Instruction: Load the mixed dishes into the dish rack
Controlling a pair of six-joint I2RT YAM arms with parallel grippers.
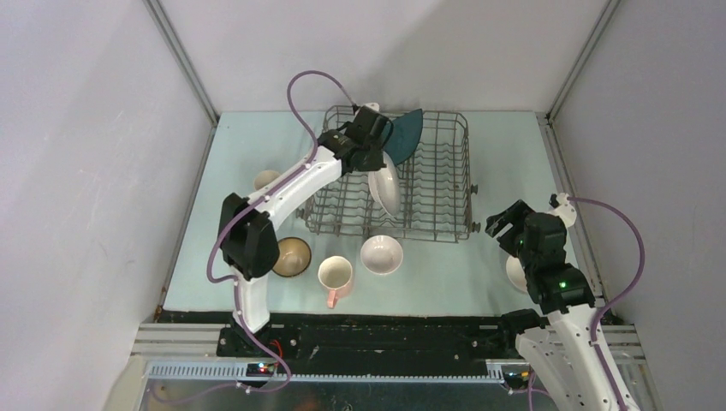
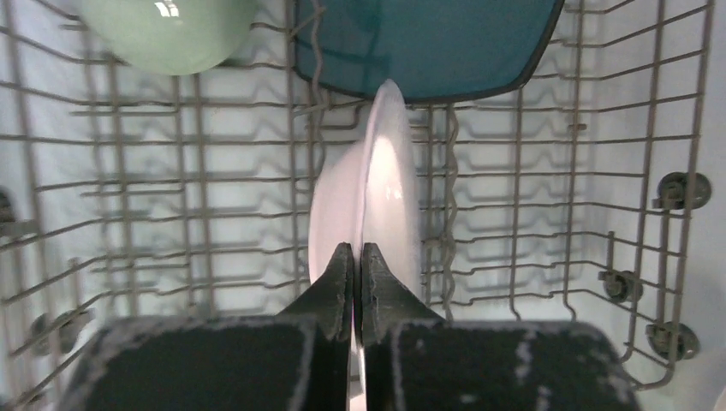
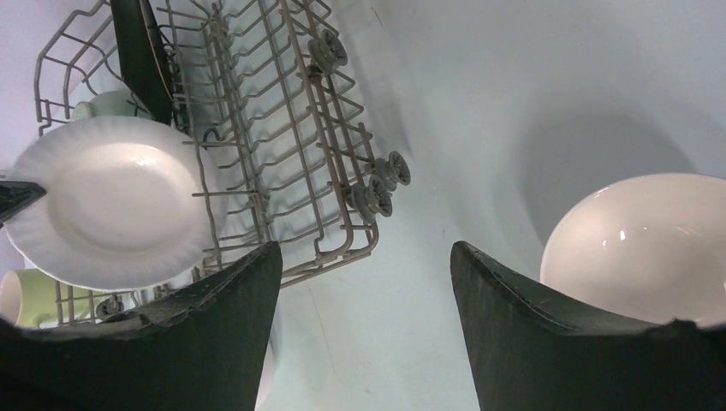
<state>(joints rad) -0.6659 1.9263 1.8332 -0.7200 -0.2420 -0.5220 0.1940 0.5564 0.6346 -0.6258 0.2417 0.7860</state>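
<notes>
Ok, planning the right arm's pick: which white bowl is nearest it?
The white bowl beside the right gripper; the other white bowl is by the pink mug.

We're in a lab robot test cell: plain white panel walls (image 1: 77,171) on bare aluminium extrusion posts (image 1: 181,60), a pale mint tabletop (image 1: 505,163), a black mounting rail (image 1: 385,338) along the near edge, and an exposed purple cable (image 1: 312,74) loop.
</notes>
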